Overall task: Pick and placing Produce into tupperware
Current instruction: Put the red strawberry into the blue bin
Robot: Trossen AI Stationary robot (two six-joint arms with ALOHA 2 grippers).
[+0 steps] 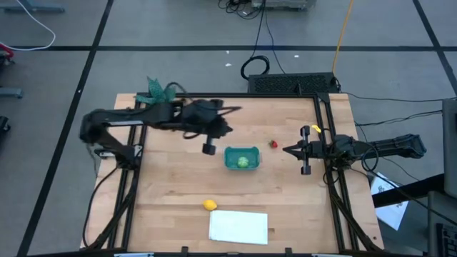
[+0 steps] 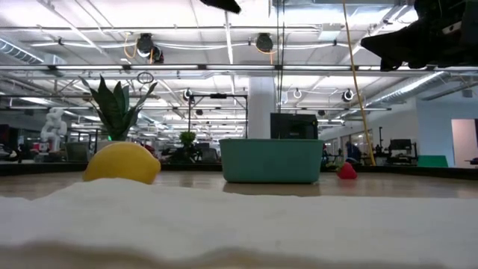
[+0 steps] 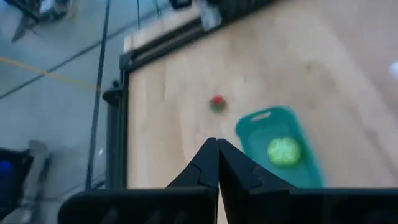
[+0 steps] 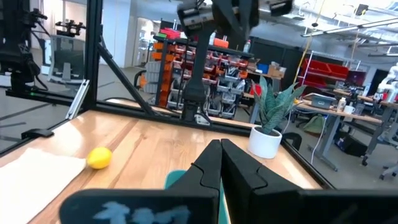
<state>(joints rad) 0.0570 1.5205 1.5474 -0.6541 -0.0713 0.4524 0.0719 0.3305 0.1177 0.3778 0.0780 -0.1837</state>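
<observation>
Yellow lemon [image 2: 122, 164] lies before teal tupperware [image 1: 242, 158] holding green produce [image 1: 243, 162].

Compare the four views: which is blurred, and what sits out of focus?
Left wrist view: motion-blurred, smearing the teal tub and red piece. Low view: the white sheet in front is out of focus. High and right wrist views: fairly sharp.

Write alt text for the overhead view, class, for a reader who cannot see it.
A teal tub holding a round green fruit sits mid-table, a red piece beside it. The left pincer and right pincer flank it, shut and empty; a yellow lemon lies near a white sheet.
</observation>
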